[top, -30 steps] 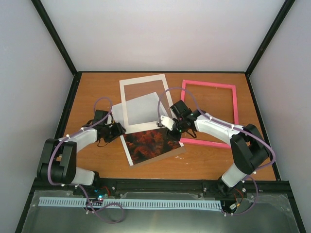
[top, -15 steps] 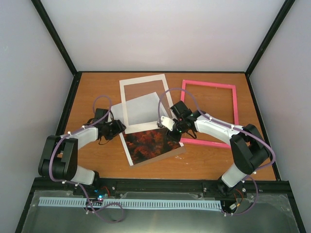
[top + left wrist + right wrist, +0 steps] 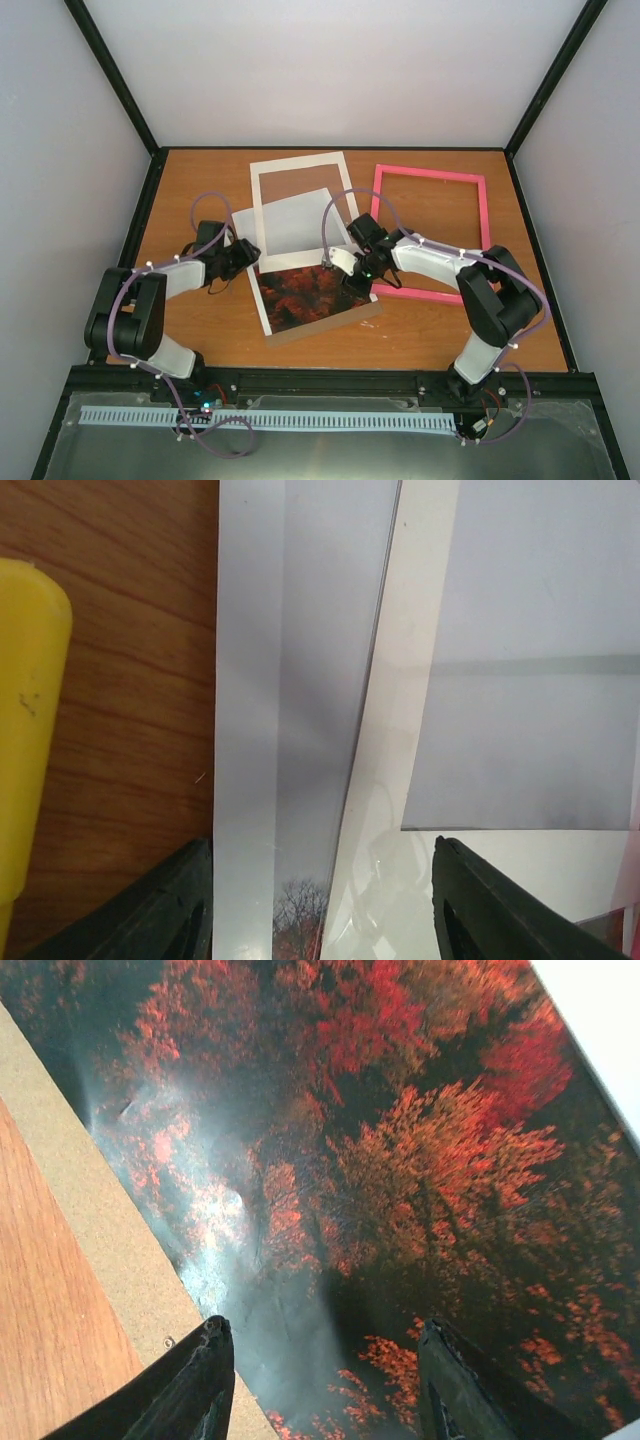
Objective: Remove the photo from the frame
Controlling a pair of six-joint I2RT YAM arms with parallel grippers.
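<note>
From above, my left pincer (image 3: 248, 255) sits at the left edge of the photo (image 3: 305, 295) and my right pincer (image 3: 352, 278) at its right edge, with the print lying flat between them. The photo is out of the frame (image 3: 430, 173). The frame lies flat on the table (image 3: 215, 335) to the right of my right pincer, with bare wood showing through it, and my right arm crosses its near left corner. The photo rests on a brown board (image 3: 335, 320), whose edge peeks out on the near side. A white mat (image 3: 296, 162) overlaps the far half, with grey sky showing through its window.

My left wrist camera shows what the overhead view hides. My left pincer's fingers (image 3: 175, 915) stand well apart and grip nothing. Between them lie the photo's white margin and the mat's slanting edge. A yellow handle (image 3: 28, 730) lies on the wood just to the left of that pincer. I cannot make it out from above.

My right wrist camera shows the red-orange trees filling the view. My right pincer is spread partway, with nothing between its fingers (image 3: 190, 1390). I cannot tell whether the tips touch the print. Just to the left of that pincer the board shows as a pale strip, with table wood beyond it.
</note>
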